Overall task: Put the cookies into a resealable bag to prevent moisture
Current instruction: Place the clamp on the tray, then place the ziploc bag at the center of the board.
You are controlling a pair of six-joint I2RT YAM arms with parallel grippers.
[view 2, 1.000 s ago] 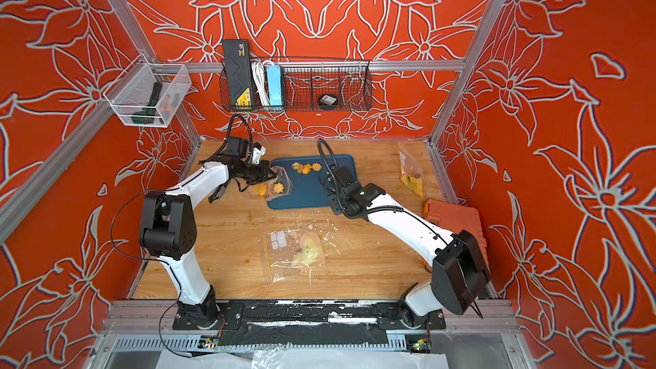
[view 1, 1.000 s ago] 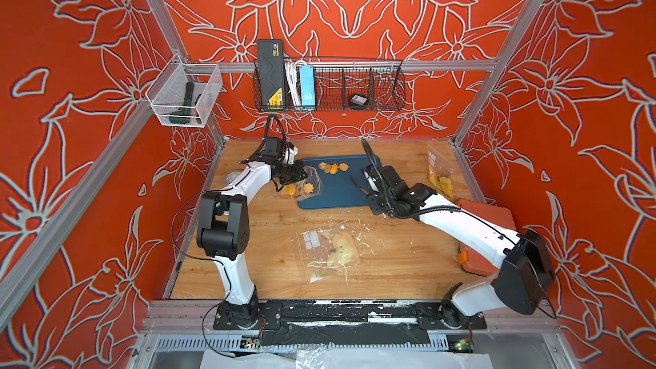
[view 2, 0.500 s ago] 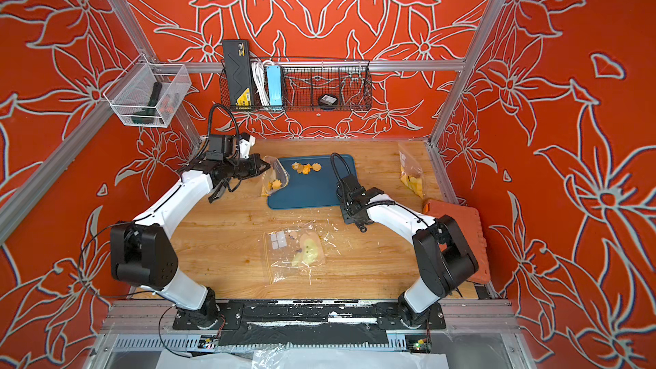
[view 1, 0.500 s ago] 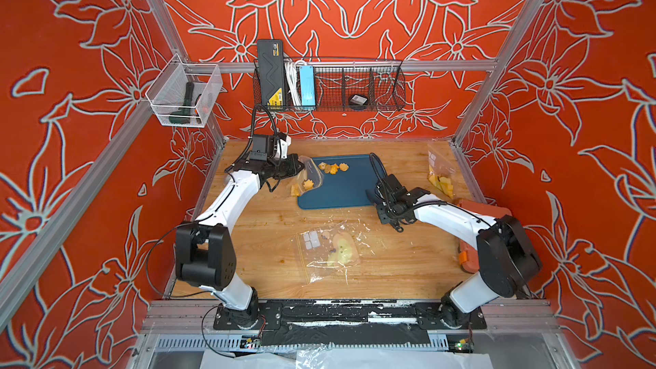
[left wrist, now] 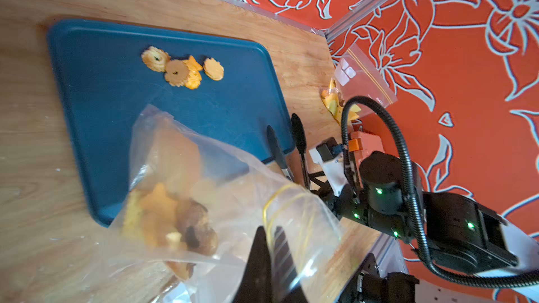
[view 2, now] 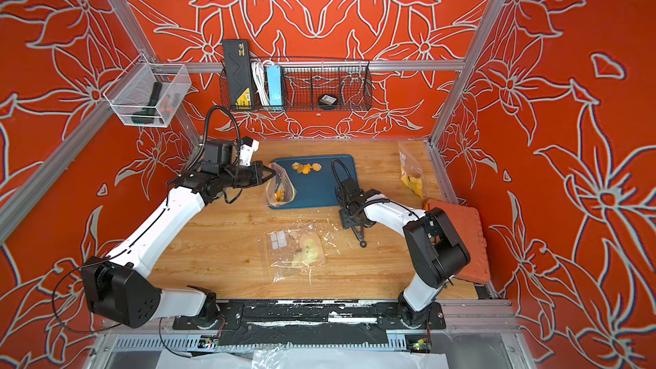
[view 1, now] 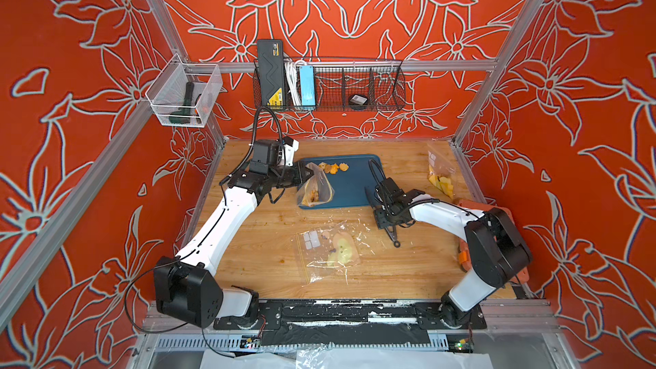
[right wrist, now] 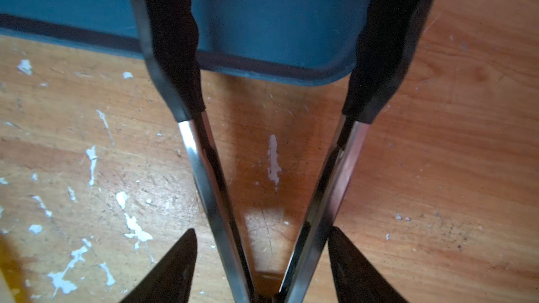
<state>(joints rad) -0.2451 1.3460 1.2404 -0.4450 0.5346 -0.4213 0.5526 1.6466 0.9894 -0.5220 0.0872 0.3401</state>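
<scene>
My left gripper [view 1: 310,173] [view 2: 272,174] [left wrist: 269,230] is shut on the rim of a clear resealable bag [view 1: 316,188] [view 2: 280,186] [left wrist: 221,188]. It holds the bag's mouth up over the left end of the blue tray [view 1: 351,186] [left wrist: 110,88]. Several cookies [left wrist: 163,214] lie in the bag's bottom. Several loose cookies [view 1: 333,167] [view 2: 306,167] [left wrist: 182,68] sit at the tray's far side. My right gripper [view 1: 386,221] [view 2: 351,223] [right wrist: 262,230] is open. Its fingers flank metal tongs [view 1: 380,214] [right wrist: 204,170], with a gap on one side. The tongs lie on the table with their black tips at the tray's near right corner.
A second clear bag with a yellow print [view 1: 330,250] lies flat on the wooden table in front of the tray. Another bag with yellow pieces [view 1: 440,175] leans at the back right. An orange-red pad [view 2: 458,228] lies along the right edge. A wire basket [view 1: 330,88] hangs on the back wall.
My right gripper drew back from over the tray toward the front. The tongs went from raised to lying on the table, and the fingers spread. My left gripper shifted slightly right with the bag.
</scene>
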